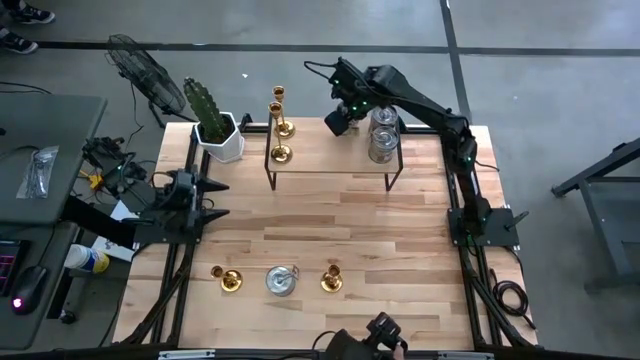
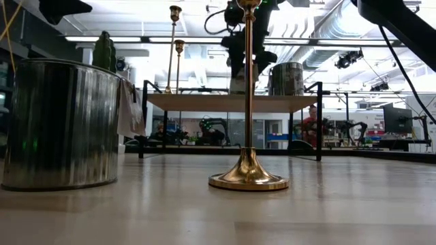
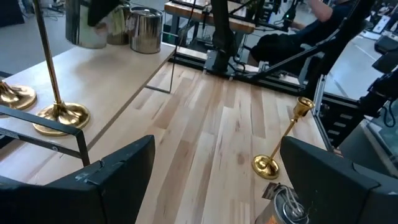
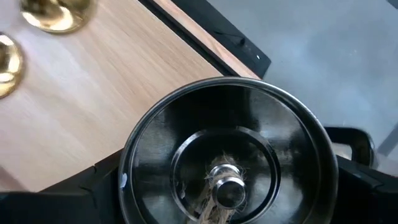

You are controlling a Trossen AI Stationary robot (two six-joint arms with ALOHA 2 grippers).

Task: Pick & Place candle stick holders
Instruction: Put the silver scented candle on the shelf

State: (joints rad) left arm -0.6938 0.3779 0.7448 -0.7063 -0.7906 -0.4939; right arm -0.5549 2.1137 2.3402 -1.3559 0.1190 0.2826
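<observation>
Wooden tabletop (image 1: 400,230): my right gripper (image 1: 343,120) fingers wide around silver holder (image 4: 227,158) on shelf (image 1: 330,150); left gripper (image 1: 210,200) open, empty.

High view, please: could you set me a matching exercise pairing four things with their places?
1. white hexagonal pot with green cactus
2. squat silver metal cup
3. pair of tall gold candlesticks
4. right gripper

A. left half of the raised wooden shelf
B. far left corner of the wooden table
C. by two shelf-top silver cups
D. near edge, between two more gold candlesticks

Pairs: 1-B, 2-D, 3-A, 4-C
</observation>
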